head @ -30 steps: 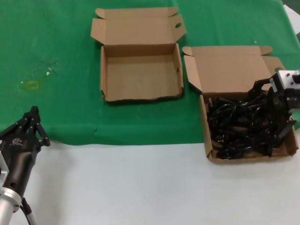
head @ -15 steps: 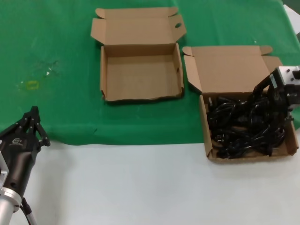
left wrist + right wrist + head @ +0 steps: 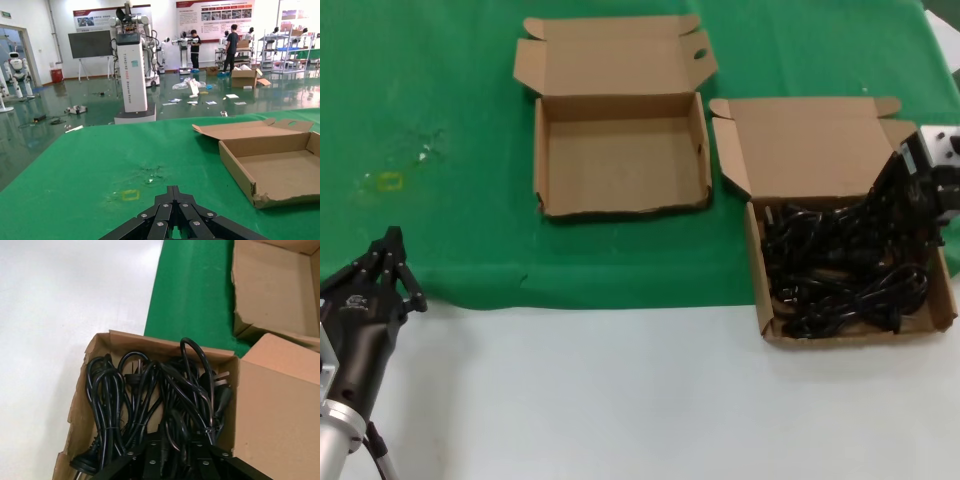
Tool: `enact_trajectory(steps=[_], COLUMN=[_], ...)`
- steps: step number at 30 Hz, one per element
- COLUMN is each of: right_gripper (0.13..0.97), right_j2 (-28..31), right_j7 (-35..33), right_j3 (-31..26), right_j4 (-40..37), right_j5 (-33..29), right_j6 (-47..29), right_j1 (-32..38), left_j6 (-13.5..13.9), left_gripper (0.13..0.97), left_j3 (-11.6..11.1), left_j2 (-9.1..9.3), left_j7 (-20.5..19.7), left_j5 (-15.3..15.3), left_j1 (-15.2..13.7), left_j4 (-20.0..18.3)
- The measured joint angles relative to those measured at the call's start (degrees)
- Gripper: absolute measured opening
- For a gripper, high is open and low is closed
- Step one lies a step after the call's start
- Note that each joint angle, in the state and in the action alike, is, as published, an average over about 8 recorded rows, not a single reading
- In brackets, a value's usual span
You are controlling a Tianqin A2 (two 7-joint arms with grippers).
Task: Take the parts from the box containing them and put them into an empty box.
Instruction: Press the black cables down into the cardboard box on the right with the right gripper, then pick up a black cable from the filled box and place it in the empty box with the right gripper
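Tangled black power cords (image 3: 835, 270) (image 3: 150, 390) fill the right-hand cardboard box (image 3: 810, 140) (image 3: 80, 405), whose big lid lies folded back. My right gripper (image 3: 902, 212) (image 3: 172, 450) hangs over that box's far right corner, closing on a cord loop that runs up between its fingers from the pile. The empty box (image 3: 620, 155) (image 3: 270, 285) (image 3: 280, 170) sits open at the centre back of the green mat, left of the full one. Parked at the near left, above the mat's front edge, is my left gripper (image 3: 388, 245) (image 3: 173, 189), shut on nothing.
Both boxes lie on a green mat (image 3: 440, 100); bare white tabletop (image 3: 620, 400) stretches in front of it. A narrow green gap separates the boxes. A yellow mark (image 3: 390, 181) shows on the mat at far left.
My right gripper stayed at the cord pile, closing on a cord. The left arm stayed still.
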Motion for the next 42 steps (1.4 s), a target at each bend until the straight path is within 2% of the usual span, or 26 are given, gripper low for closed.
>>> enact_trajectory(steps=[6, 15, 27, 42], right_gripper=[0.218, 0.173, 0.172, 0.172], right_j2=[0.45, 0.52, -1.18, -8.93], right_j7=[1.5, 3.73, 4.8, 3.98], right_j3=[0.51, 1.32, 2.01, 1.15], right_j4=[1.72, 2.98, 1.69, -2.17], right_j5=[0.05, 0.27, 0.4, -0.18], right_j6=[-0.93, -2.52, -2.76, 1.16], right_j1=[0.56, 3.03, 7.28, 10.71], left_j6=[0.0, 0.0, 0.0, 0.0], left_gripper=[0.144, 0.144, 0.144, 0.144], left_j3=[0.0, 0.0, 0.0, 0.0], left_j2=[0.0, 0.0, 0.0, 0.0], left_j7=[0.0, 0.0, 0.0, 0.0], left_j5=[0.0, 0.0, 0.0, 0.0], left_j1=[0.0, 0.0, 0.0, 0.0], left_j4=[0.0, 0.0, 0.0, 0.0])
